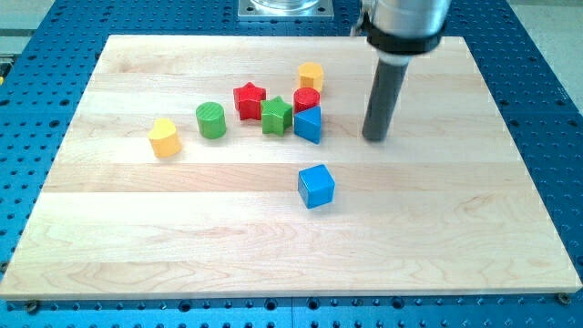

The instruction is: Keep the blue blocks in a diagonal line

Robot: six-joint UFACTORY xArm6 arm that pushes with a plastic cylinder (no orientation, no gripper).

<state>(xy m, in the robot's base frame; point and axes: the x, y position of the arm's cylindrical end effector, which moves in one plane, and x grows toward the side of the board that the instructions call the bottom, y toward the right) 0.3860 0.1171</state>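
A blue triangular block (309,124) stands near the board's middle, touching a green star (276,116) on its left and a red cylinder (306,99) behind it. A blue cube (316,186) lies apart, below and slightly right of the triangle. My tip (374,138) rests on the board to the right of the blue triangle, with a clear gap between them, and up and right of the blue cube.
A red star (249,99), a green cylinder (210,119), a yellow heart-like block (165,138) at the left and a yellow hexagonal block (311,76) sit in the upper middle of the wooden board (137,237). A blue perforated table surrounds the board.
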